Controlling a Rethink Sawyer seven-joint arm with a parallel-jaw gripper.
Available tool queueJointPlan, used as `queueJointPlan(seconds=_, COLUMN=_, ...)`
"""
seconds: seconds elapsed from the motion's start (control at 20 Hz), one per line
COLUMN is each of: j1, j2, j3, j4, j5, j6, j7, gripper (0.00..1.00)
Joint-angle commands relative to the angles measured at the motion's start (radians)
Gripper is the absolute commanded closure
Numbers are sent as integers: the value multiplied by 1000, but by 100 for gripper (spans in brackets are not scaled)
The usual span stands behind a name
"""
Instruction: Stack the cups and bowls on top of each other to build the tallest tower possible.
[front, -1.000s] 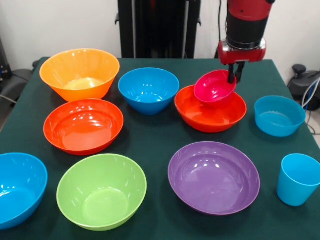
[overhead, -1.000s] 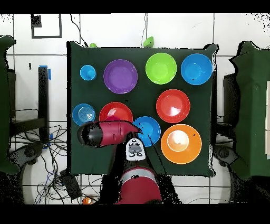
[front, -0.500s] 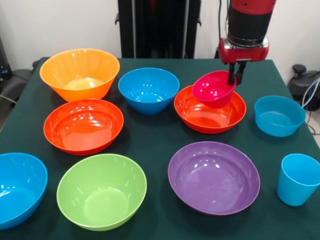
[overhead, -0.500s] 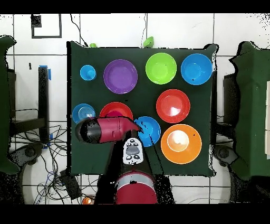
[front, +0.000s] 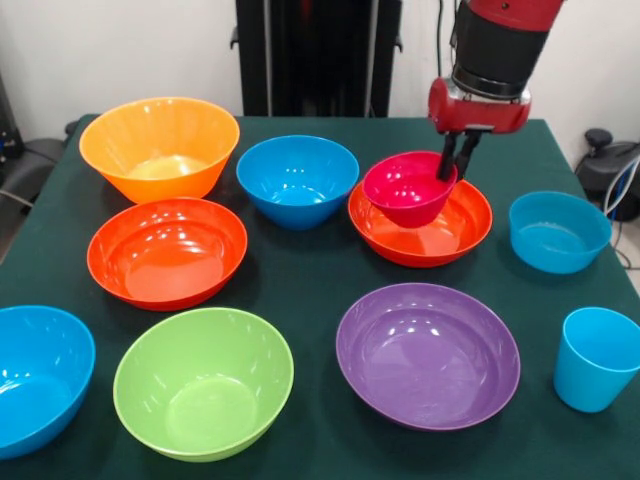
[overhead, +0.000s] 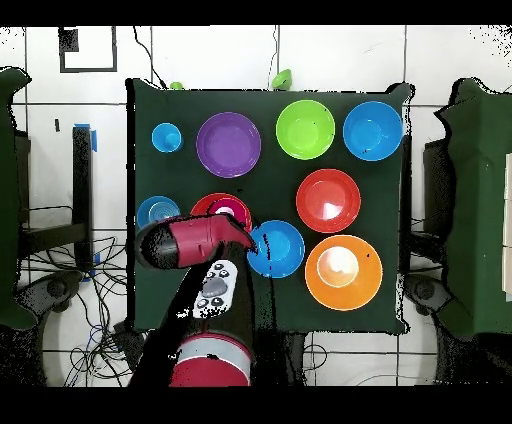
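Table: dark green cloth top (front: 310, 270), white wall behind it, and a pale tiled floor around it in the overhead view.
Arm: red and black, comes down over the back right part of the table in the front view.
Gripper (front: 452, 160): fingers pinched on the right-hand rim of the small magenta bowl (front: 408, 186), 1 finger inside the rim and 1 outside.
Magenta bowl: held roughly level, above the red-orange bowl (front: 420, 220). From overhead only a sliver shows (overhead: 226, 212) past the arm.
Yellow-orange bowl (front: 160, 147): biggest one, back left corner, sitting alone.
Blue bowl (front: 298, 180): between the yellow-orange one and the red-orange one under the gripper.
2nd red-orange bowl (front: 167, 250): just in front of the yellow-orange bowl.
Front row: another blue bowl (front: 38, 378) cut off at the left edge, lime green bowl (front: 203, 382), purple bowl (front: 428, 353).
Pale-blue small bowl (front: 558, 232): right side, well apart from the gripper.
Light-blue tumbler (front: 597, 358): upright at the front right, near the purple bowl, not touching it.
Stacking: nothing nested.
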Motion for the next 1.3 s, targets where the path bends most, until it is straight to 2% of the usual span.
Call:
queueJointPlan(seconds=0.05, j1=53, j2=117, j3=-66, j4=-139, j5=-51, j6=107, j7=127, gripper=100)
queueJointPlan(seconds=0.35, j1=111, j2=154, j3=-144, j4=-170, j5=-29, j6=154, j7=142, gripper=100)
queueJointPlan(seconds=0.9, j1=148, j2=177, j3=-197, j4=-172, j5=-9, j6=186, j7=139, gripper=100)
queueJointPlan(seconds=1.05, j1=134, j2=159, j3=-193, j4=-178, j5=-16, j6=226, j7=98, gripper=100)
queueJointPlan(seconds=1.15, j1=113, j2=131, j3=-191, j4=-195, j5=-38, j6=269, j7=33, gripper=100)
queueJointPlan(seconds=1.25, j1=82, j2=95, j3=-197, j4=-214, j5=-58, j6=309, j7=-29, gripper=100)
queueJointPlan(seconds=1.3, j1=32, j2=45, j3=-187, j4=-213, j5=-68, j6=344, j7=-99, gripper=100)
